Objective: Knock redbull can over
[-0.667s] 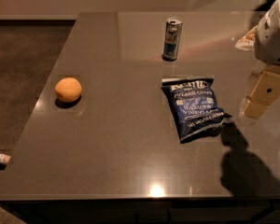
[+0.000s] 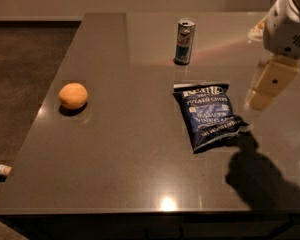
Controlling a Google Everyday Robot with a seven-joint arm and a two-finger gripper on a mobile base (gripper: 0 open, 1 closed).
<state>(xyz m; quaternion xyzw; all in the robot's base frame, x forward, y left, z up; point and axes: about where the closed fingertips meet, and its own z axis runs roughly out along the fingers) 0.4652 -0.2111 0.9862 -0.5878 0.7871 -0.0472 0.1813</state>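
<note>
The redbull can (image 2: 184,41) stands upright at the far middle of the dark table (image 2: 120,154); it is slim, silver and blue, with a shiny top. My gripper (image 2: 262,96) hangs over the right side of the table, below the white arm (image 2: 290,26). It is to the right of the can and nearer the camera, well apart from it. It sits just right of a dark blue chip bag (image 2: 210,115) that lies flat.
An orange (image 2: 73,95) sits on the left part of the table. The table's left edge drops to dark carpet, where a small object (image 2: 0,171) lies. The arm's shadow (image 2: 262,176) falls on the front right.
The gripper and arm have shifted slightly up and to the left in view, a little closer to the can's side. The can, bag and orange have not moved.
</note>
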